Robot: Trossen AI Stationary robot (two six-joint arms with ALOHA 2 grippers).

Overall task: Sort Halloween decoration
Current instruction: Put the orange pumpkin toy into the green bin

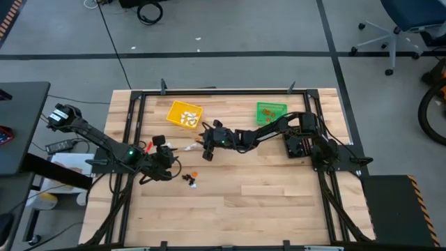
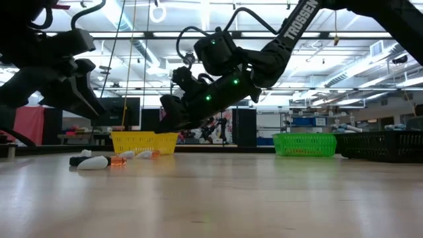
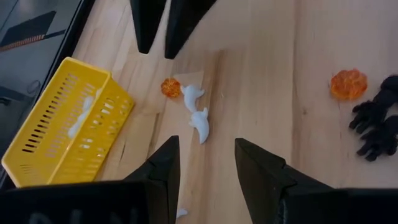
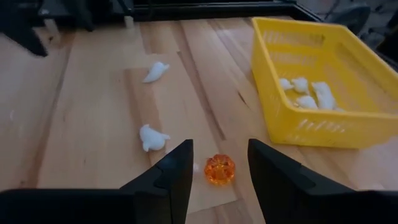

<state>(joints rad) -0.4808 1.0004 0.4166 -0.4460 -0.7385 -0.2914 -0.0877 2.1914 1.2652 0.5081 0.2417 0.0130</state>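
The Halloween decoration lies scattered on the wooden table. Two white ghost trinkets and an orange pumpkin sit between my grippers. Another orange trinket and black trinkets lie apart, nearer the table's near edge. My left gripper is open and hovers short of the ghosts. My right gripper is open, its fingers hovering short of the orange pumpkin without touching it. A ghost lies beside it.
The yellow bin at the far side holds several white trinkets. A green bin with orange pieces stands to its right. A black bin sits beneath the right arm. Bare wood stretches toward the near edge.
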